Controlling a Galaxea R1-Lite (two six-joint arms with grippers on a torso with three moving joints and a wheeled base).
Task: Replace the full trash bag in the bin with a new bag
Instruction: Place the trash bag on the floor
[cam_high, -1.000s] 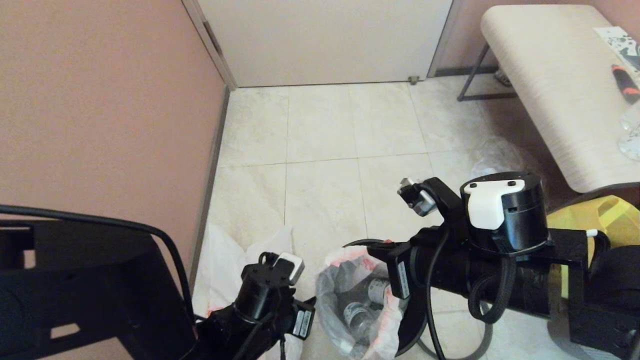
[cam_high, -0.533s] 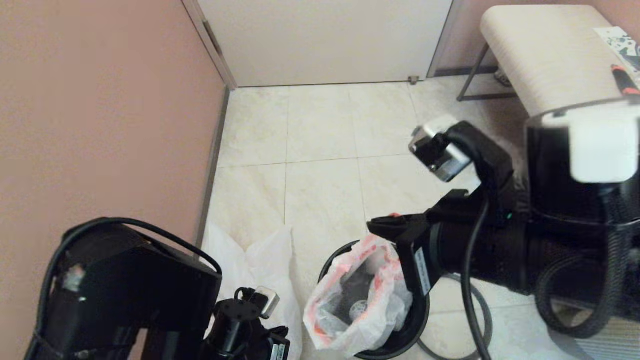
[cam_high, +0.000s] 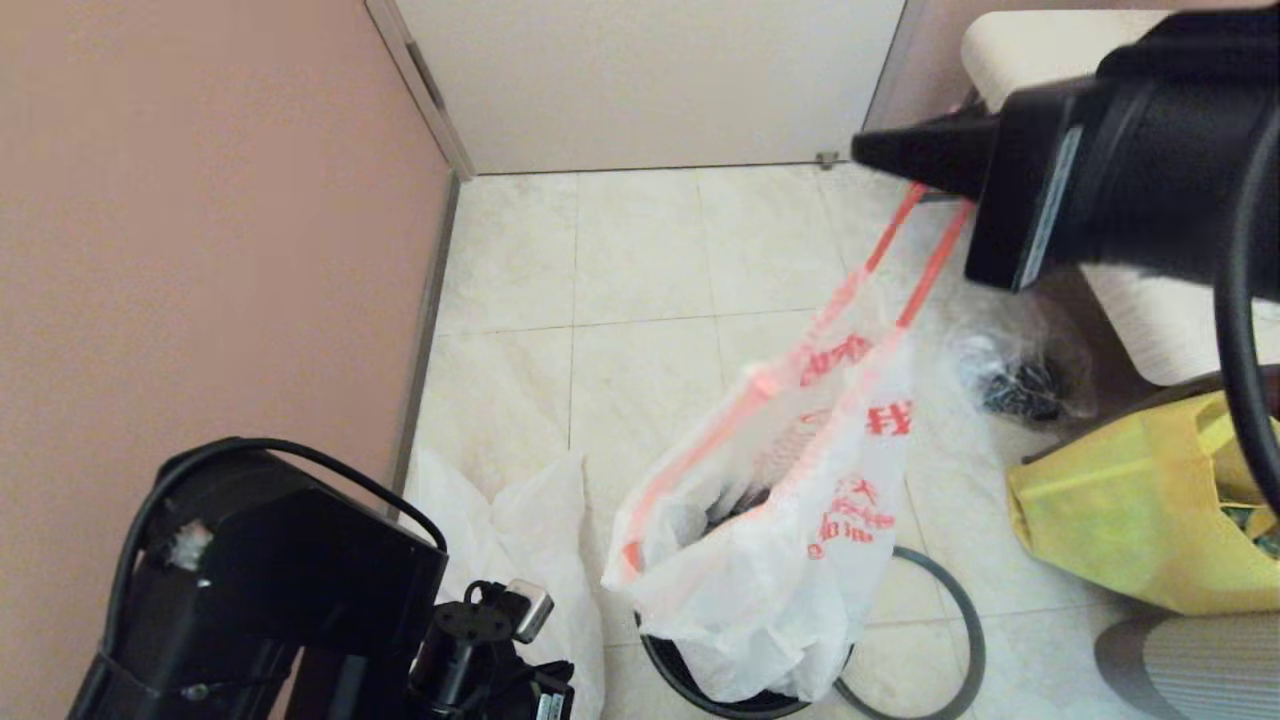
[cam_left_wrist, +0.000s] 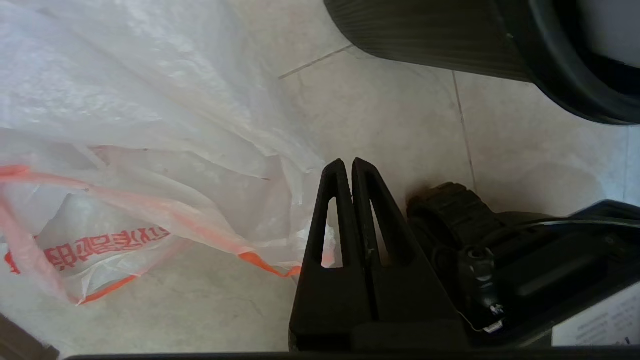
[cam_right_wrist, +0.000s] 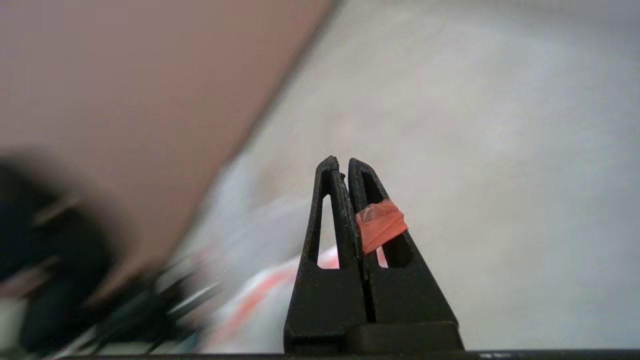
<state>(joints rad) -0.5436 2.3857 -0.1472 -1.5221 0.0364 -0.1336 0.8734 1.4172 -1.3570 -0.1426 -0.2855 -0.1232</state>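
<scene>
Left gripper was pressed together, empty, low beside the new bag | bin was mostly hidden under the full trash bag, half lifted out; its red print was seen, unreadable | right gripper was pinched on its orange handle, raised.

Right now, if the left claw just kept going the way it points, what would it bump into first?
Probably bare floor. The shut left claw points past the new bag beside it; farther on stands the bin, though depth is hard to judge.
</scene>
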